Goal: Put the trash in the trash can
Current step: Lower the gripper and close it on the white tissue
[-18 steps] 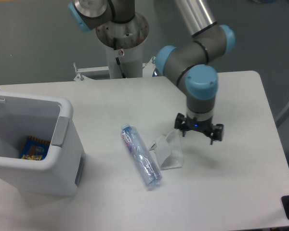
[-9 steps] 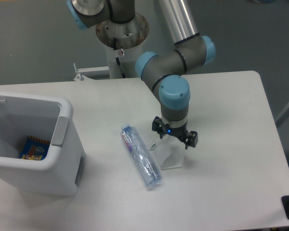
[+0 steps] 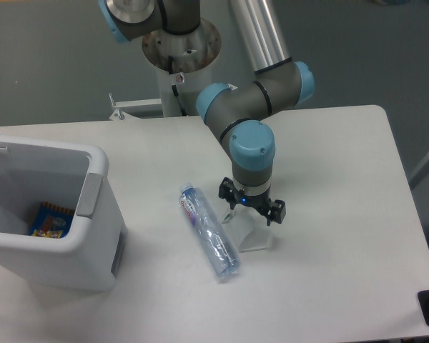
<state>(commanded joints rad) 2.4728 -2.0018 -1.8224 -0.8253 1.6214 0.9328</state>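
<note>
Gripper [image 3: 251, 205]: fingers spread apart, holding nothing, directly above the wrapper [image 3: 249, 232]. Bottle [image 3: 209, 231]: lying just left of wrapper. Bin [image 3: 50, 214]: far left on the table [image 3: 343, 250].

1 bottle [image 3: 209, 231], 1 wrapper [image 3: 252, 234], 1 bin [image 3: 93, 214]

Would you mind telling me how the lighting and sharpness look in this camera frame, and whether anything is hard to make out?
Fixed camera view: light is even and soft, with only faint shadows beside the trash can and bottle; no strong glare on the table. Focus is slightly soft overall. The translucent wrapper blends into the white tabletop, and the gripper partly hides it, so the wrapper's outline is unclear.
</note>
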